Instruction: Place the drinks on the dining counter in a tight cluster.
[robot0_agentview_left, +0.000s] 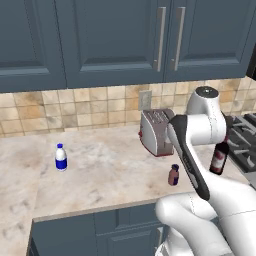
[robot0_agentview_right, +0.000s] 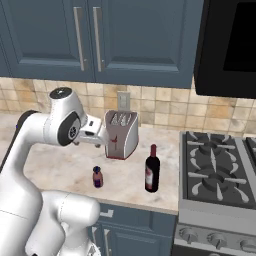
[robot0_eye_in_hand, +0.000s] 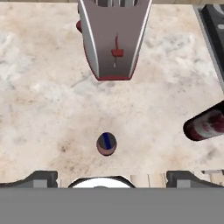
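Marble counter carries all three drinks, still far from the dining counter. Near the toaster: wine bottle on the right, tiny maroon bottle at the front edge, water bottle far left. The gripper hangs above with fingers spread wide. Descending off-centre could topple the little bottle over the edge.

You see a beige marble counter with a smooth, mottled finish. On it, the toaster shows brushed silver metal with red trim. Right of the toaster, the wine bottle looks like dark glossy glass; left of it, the water bottle looks like white plastic. Behind the toaster runs a matt tan tile backsplash.
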